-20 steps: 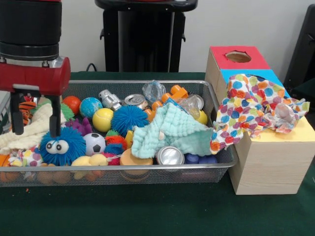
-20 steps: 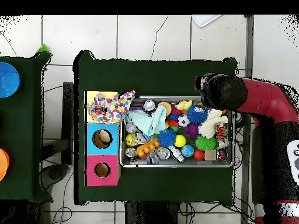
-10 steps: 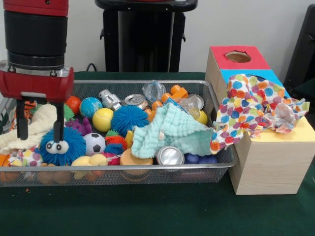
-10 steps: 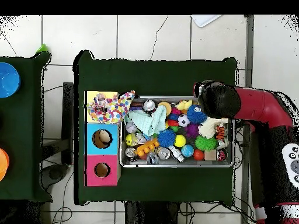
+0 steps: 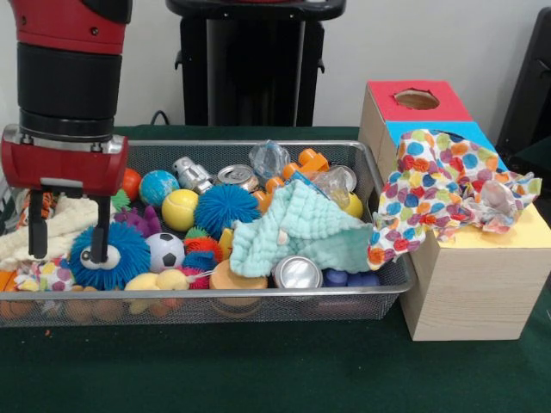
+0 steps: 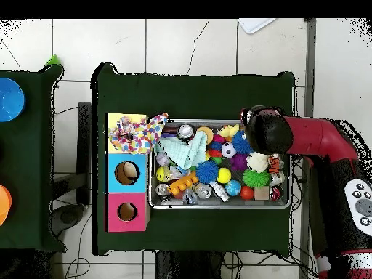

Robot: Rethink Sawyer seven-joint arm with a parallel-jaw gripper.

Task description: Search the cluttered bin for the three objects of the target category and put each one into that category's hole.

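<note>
The wire mesh bin (image 5: 215, 294) holds mixed toys. My gripper (image 5: 69, 249) is open at the bin's left end, near the cream knitted cloth (image 5: 62, 215), with the tips still above the clutter next to a blue fuzzy ball with eyes (image 5: 116, 254). The mint-green waffle cloth (image 5: 301, 225) lies at the bin's right part. The polka-dot cloth (image 5: 439, 185) is draped over the wood-grain box with the yellow panel (image 5: 521, 232) and hides its hole. From overhead, the arm's head (image 6: 265, 131) covers the gripper above the bin (image 6: 218, 205).
Fuzzy balls, small sport balls, metal cans (image 5: 297, 274) and plastic toys fill the bin. Boxes with a blue panel (image 5: 405, 131) and a red panel (image 5: 417, 101) stand behind the yellow one. The robot's pedestal (image 5: 254, 60) stands behind the table.
The gripper has come down lower above the bin's left end, near the cream cloth, still open. In the overhead view the arm's head moved further over the bin.
</note>
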